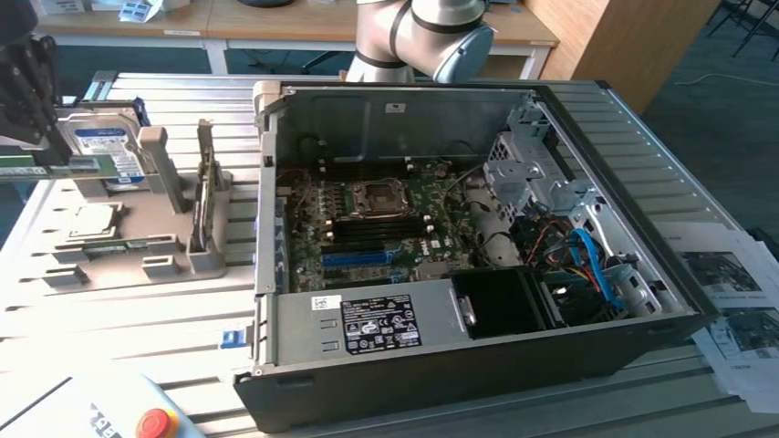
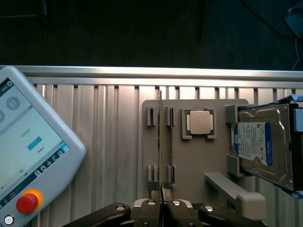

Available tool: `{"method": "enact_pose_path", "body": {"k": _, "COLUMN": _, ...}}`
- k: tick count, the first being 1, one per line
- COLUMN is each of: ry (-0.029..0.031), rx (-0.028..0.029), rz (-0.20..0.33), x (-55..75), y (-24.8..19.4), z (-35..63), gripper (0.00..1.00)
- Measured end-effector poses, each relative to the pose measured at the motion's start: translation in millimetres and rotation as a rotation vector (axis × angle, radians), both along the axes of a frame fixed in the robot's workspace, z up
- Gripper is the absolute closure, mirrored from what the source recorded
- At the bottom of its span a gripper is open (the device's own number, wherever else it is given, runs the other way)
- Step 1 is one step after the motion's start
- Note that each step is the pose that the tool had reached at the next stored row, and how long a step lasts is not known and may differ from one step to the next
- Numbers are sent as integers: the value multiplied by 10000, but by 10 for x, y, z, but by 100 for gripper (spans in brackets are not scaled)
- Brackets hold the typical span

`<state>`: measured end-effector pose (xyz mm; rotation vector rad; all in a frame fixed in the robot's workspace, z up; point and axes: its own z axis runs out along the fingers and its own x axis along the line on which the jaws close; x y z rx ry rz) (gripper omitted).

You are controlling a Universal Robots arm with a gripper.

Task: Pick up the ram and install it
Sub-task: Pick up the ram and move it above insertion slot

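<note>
My gripper (image 1: 51, 157) hangs at the exterior view's left edge, shut on the ram (image 1: 58, 168), a thin green stick held level over the grey parts holder (image 1: 159, 265). In the wrist view the ram (image 2: 161, 142) appears edge-on as a thin line running away from the gripper (image 2: 162, 190), pinched between the two fingertips (image 2: 152, 188). It lies in line with the holder's slotted posts (image 2: 152, 116). The open computer case (image 1: 487, 365) lies to the exterior view's right, with its motherboard (image 1: 365, 228) exposed.
On the holder sit a silver hard drive (image 1: 104, 146) with a blue-white label, a CPU (image 1: 95, 219) and an upright dark expansion card (image 1: 207, 192). A teach pendant (image 1: 109, 415) with a red button lies at the front. Papers (image 1: 731, 292) lie beside the case.
</note>
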<state>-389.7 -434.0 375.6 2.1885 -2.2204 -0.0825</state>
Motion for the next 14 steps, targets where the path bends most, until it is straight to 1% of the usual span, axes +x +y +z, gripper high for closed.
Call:
{"method": "enact_pose_path", "body": {"k": 8, "ry": -1, "rx": 1, "rz": 0, "x": 0, "y": 0, "z": 135, "gripper": 88}}
{"method": "enact_pose_path", "body": {"k": 14, "ry": 0, "rx": 0, "rz": 1, "x": 1, "y": 0, "z": 139, "gripper": 88}}
